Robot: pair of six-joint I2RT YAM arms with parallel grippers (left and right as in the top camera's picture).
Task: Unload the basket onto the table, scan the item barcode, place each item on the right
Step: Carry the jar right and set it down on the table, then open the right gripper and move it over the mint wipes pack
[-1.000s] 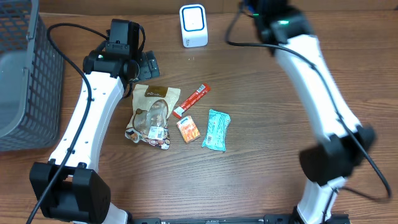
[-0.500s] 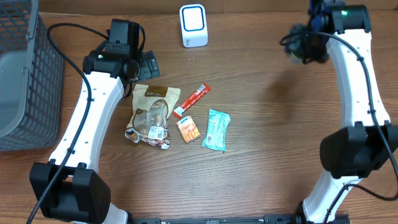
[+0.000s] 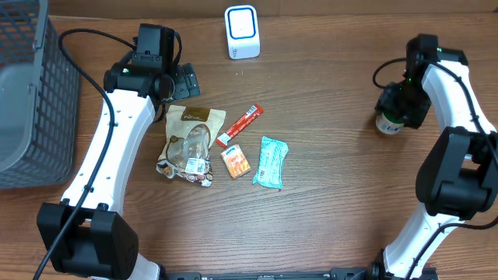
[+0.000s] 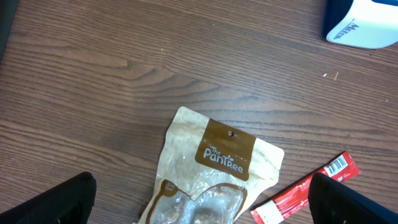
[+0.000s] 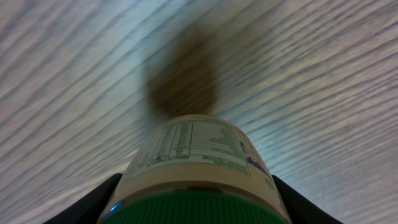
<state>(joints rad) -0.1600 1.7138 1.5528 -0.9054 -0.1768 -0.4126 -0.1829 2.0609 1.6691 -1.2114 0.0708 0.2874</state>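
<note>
PanTree pouch (image 4: 214,171) on wood table (image 4: 112,68); red stick packet (image 4: 306,188) just beside; white scanner (image 4: 365,25) top right.

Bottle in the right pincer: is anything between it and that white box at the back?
Nothing visible. Only bare table lies between the bottle, held in the right pincer, and the white box; the snack packets lie off that line.

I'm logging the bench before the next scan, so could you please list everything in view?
white box-shaped barcode scanner: one, white with blue-rimmed window, far edge
tan plastic snack pouch: one, tan and brown, centre-left
red stick packet: one, red, right of pouch
small orange box: one, orange, between pouch and wrapper
teal foil wrapper: one, teal, centre
green-lidded white-labelled bottle: one, right side
grey mesh basket: one, grey, far left
brown wooden table: one
left gripper: one, black, jaws open over pouch
right gripper: one, black, jaws closed on bottle
</note>
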